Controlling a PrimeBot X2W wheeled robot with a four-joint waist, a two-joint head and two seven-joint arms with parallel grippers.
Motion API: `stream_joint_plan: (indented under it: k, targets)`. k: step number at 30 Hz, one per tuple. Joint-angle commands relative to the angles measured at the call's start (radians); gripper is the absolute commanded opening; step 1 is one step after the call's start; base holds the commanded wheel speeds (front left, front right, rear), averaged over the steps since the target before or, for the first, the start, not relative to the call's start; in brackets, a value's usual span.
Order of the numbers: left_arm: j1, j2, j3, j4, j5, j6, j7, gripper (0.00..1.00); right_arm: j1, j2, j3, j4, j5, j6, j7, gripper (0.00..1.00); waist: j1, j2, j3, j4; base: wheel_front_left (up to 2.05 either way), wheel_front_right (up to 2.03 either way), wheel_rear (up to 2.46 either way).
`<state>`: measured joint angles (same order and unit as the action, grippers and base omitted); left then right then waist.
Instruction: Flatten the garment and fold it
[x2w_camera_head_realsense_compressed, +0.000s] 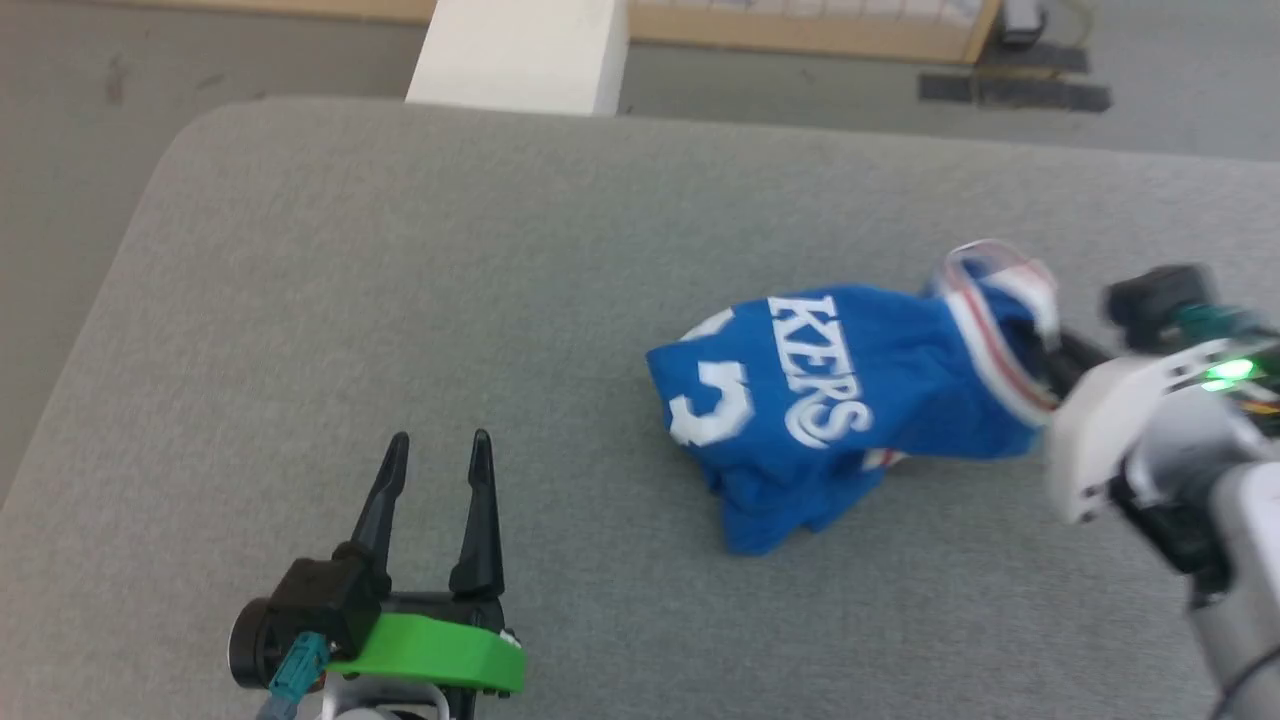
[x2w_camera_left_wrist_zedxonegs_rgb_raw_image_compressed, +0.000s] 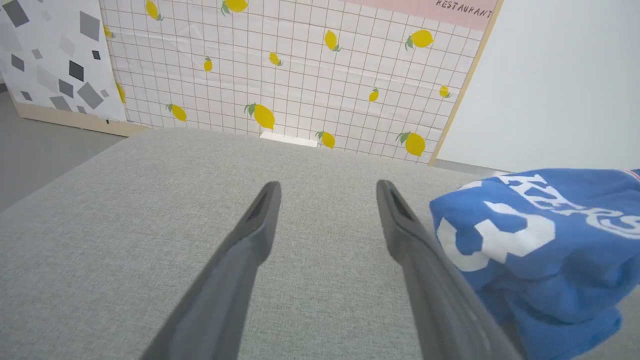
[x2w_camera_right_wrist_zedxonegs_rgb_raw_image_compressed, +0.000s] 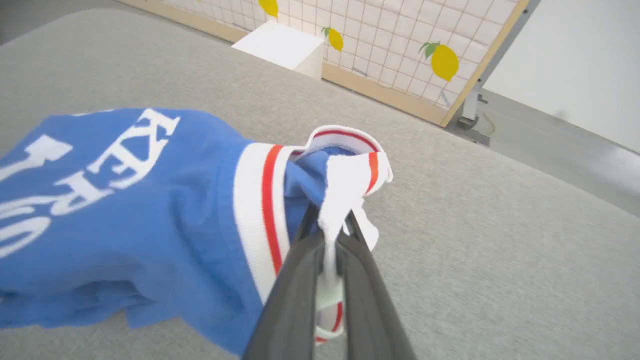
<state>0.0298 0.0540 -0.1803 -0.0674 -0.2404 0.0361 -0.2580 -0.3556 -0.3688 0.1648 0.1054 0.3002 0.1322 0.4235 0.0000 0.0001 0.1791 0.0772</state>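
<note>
The garment (x2w_camera_head_realsense_compressed: 830, 400) is a royal-blue jersey with white lettering and red-and-white striped trim, bunched on the grey table (x2w_camera_head_realsense_compressed: 400, 300) at centre right. My right gripper (x2w_camera_head_realsense_compressed: 1045, 355) comes in from the right and is shut on its white striped trim, lifting that end. In the right wrist view the two dark fingers (x2w_camera_right_wrist_zedxonegs_rgb_raw_image_compressed: 350, 260) pinch white cloth of the garment (x2w_camera_right_wrist_zedxonegs_rgb_raw_image_compressed: 150, 200) between them. My left gripper (x2w_camera_head_realsense_compressed: 440, 450) stands open at the lower left, apart from the cloth. In the left wrist view the garment (x2w_camera_left_wrist_zedxonegs_rgb_raw_image_compressed: 540, 250) lies just right of that gripper (x2w_camera_left_wrist_zedxonegs_rgb_raw_image_compressed: 327, 192).
A white box (x2w_camera_head_realsense_compressed: 520, 50) stands on the floor beyond the table's far edge. A lemon-patterned panel (x2w_camera_left_wrist_zedxonegs_rgb_raw_image_compressed: 300, 65) with a wooden frame runs behind it. The table's left edge curves off at the left. Bare grey cloth surface lies left of the garment.
</note>
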Motion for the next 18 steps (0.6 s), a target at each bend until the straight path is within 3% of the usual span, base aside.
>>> stream_joint_plan:
  k: [1,7,11,13,14,18]
  targets:
    - [0.011,-0.004,-0.001,0.004,-0.015,0.003,-0.004,1.0,-0.003,-0.014,-0.027,-0.007,-0.002,-0.002,0.008,0.0,0.0,-0.0001,-0.05,-0.043,0.0,0.0,0.0]
    - [0.035,-0.004,0.003,0.008,-0.015,0.001,-0.004,1.0,0.107,-0.048,-0.208,0.013,-0.042,-0.002,0.04,0.0,0.0,-0.0001,-0.055,-0.036,0.0,0.0,0.0]
    - [0.04,-0.004,0.004,0.014,-0.009,-0.005,-0.004,1.0,0.212,-0.034,-0.308,0.074,-0.081,-0.002,0.031,0.0,0.0,-0.0001,-0.044,-0.018,0.0,0.0,0.0]
    - [0.038,-0.004,0.007,0.018,-0.006,-0.008,-0.004,1.0,0.241,-0.01,-0.345,0.11,-0.091,-0.002,0.0,0.39,0.0,-0.0001,-0.04,-0.012,0.0,0.0,0.0]
    - [0.037,-0.004,0.008,0.022,-0.004,-0.01,-0.004,1.0,0.252,0.001,-0.357,0.13,-0.104,-0.002,-0.02,1.0,0.0,-0.0001,-0.039,-0.01,0.0,0.0,0.0]
    - [0.042,-0.004,0.011,0.034,0.003,-0.016,-0.004,1.0,0.249,0.054,-0.372,0.163,-0.127,-0.002,-0.095,1.0,0.0,-0.0001,-0.046,-0.017,0.0,0.0,0.0]
